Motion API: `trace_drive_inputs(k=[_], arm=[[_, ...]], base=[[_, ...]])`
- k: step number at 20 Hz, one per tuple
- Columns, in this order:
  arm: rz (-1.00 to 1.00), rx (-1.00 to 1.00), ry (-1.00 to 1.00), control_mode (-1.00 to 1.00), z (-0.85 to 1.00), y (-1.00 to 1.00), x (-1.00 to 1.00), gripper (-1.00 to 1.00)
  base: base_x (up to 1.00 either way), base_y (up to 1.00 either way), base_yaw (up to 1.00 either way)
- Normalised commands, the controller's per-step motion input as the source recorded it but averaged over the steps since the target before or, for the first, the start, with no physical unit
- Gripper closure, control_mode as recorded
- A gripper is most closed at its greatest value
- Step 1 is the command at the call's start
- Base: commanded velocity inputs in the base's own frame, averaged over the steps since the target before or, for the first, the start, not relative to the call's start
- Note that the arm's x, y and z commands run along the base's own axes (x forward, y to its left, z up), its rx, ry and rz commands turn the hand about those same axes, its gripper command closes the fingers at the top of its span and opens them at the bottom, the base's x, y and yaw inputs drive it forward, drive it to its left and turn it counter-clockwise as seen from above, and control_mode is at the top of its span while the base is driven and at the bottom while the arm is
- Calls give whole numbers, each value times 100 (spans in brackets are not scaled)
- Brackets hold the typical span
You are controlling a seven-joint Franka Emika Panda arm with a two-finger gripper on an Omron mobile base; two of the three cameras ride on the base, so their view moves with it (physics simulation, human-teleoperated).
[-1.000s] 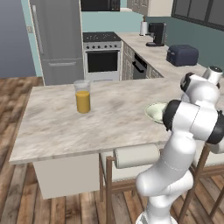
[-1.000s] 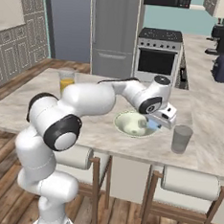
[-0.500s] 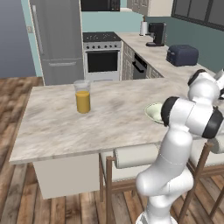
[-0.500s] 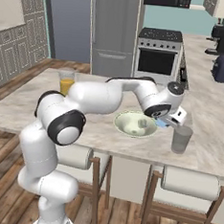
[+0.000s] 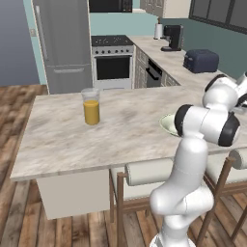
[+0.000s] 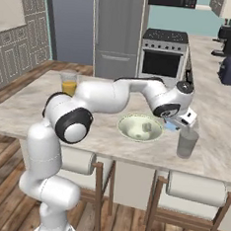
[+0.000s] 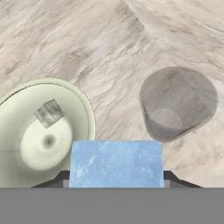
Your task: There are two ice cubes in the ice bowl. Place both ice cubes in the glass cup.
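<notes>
The jaws are clamped on one light-blue ice cube [image 7: 116,163], held above the marbled tabletop [image 7: 87,52] between bowl and cup. Just below and to one side stands the glass cup [image 6: 187,142] — grey, translucent, upright. On the other side sits the ice bowl [image 6: 139,128], with the second ice cube [image 7: 49,112] inside. Farther off along the tabletop stands a glass of orange liquid [image 5: 91,106].
</notes>
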Motion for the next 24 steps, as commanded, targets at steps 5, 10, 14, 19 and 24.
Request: trace_drive_inputs(k=[5,10,14,19,24], arm=[[-3,-11,13,-100,0,-8,13,100],[0,0,3,-100,0,-7,4,100],[0,0,0,-100,-3,-12,14,100],[0,0,4,-100,0,-10,31,100],[0,0,3,-100,0,-25,26,100]], base=[[0,0,0],[0,0,0],[0,0,0],[0,0,0],[0,0,0]])
